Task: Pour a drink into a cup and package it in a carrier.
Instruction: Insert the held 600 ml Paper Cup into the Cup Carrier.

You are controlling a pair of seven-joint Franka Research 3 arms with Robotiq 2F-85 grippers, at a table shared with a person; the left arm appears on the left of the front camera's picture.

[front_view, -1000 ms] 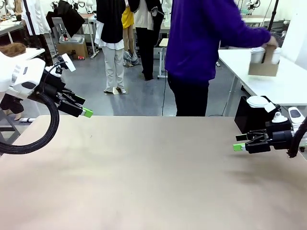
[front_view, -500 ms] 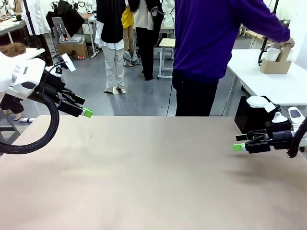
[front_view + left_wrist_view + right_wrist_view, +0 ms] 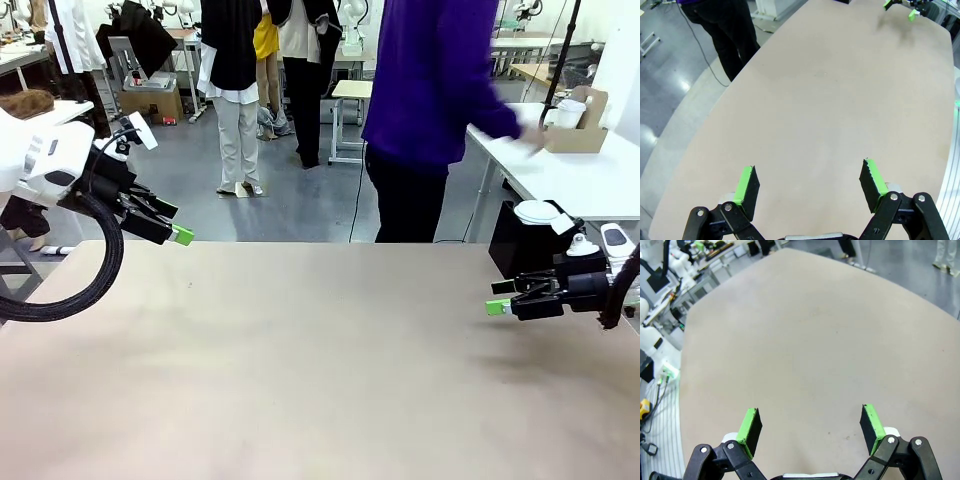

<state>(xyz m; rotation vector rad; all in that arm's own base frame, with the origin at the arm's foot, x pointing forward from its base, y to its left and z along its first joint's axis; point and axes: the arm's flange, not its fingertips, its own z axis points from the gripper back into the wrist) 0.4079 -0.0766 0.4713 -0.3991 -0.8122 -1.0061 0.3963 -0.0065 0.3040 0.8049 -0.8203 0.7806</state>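
Left gripper [image 3: 809, 181] and right gripper [image 3: 810, 424] hung spread wide, empty, above the tan table [image 3: 320, 370]; the carrier [image 3: 574, 136] sat on a far white table [image 3: 600, 185].

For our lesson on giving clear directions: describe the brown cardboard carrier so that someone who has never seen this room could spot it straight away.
Look beyond the big tan table to the white side table at the far right, next to the person in purple. The carrier sits on it near the back: a low brown cardboard tray with an upright tab, holding a white cup.
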